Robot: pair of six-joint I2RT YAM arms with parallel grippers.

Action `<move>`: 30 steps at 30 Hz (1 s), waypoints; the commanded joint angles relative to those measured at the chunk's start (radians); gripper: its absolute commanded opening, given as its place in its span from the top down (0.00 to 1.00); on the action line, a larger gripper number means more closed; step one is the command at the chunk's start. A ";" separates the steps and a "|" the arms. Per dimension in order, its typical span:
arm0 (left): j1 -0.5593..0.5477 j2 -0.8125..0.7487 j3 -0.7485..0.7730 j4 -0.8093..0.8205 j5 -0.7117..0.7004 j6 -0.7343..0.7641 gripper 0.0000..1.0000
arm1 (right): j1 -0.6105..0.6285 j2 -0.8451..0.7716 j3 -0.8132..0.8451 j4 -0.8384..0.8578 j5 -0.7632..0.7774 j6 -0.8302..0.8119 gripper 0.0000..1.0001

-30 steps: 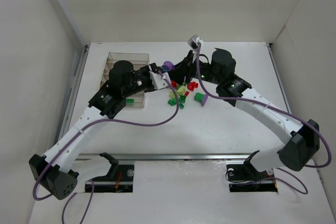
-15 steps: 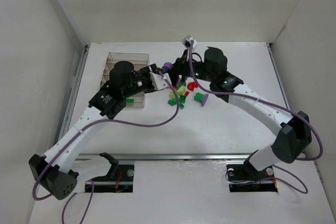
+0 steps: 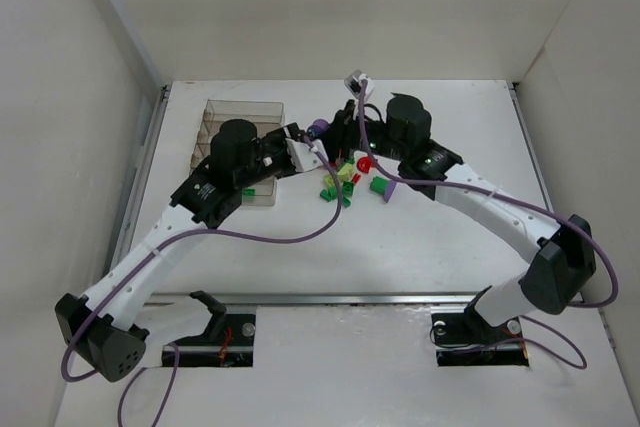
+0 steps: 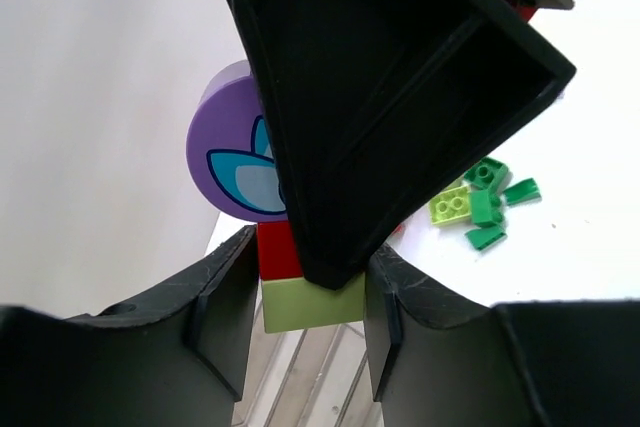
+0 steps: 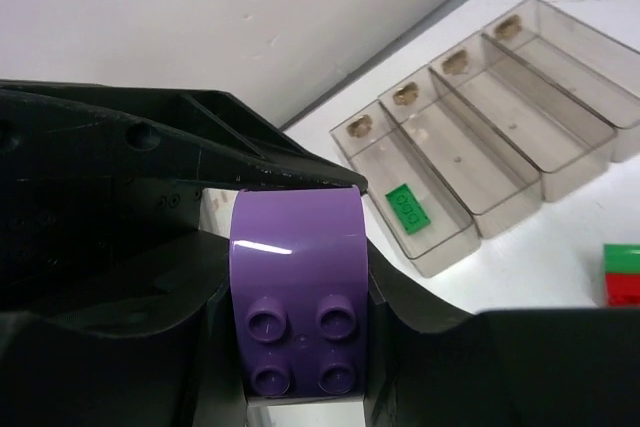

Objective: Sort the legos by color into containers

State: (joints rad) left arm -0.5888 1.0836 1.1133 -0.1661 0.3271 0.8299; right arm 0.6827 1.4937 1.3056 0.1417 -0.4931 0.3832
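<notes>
Left gripper [image 4: 311, 282] and right gripper [image 5: 298, 319], tips together just right of tray [image 3: 245, 112].
Left pinches lime brick [image 4: 312, 305]; right pinches purple brick [image 5: 297, 247].

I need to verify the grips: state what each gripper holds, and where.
Left gripper: the lime brick, pinched by its two sides, a red brick stacked on it. Right gripper: the purple curved brick, gripped by its sides.

Teal-petal purple brick [image 4: 232, 152], red+lime stack [image 4: 300, 292]
</notes>
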 commanded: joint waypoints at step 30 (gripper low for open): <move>0.524 0.619 0.280 -0.234 0.063 -0.548 1.00 | -0.061 0.043 0.007 0.045 0.254 -0.113 1.00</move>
State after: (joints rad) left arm -0.0532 1.7149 1.3396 -0.3637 0.2932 0.3550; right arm 0.6167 1.5154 1.2301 0.1356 -0.1947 0.2909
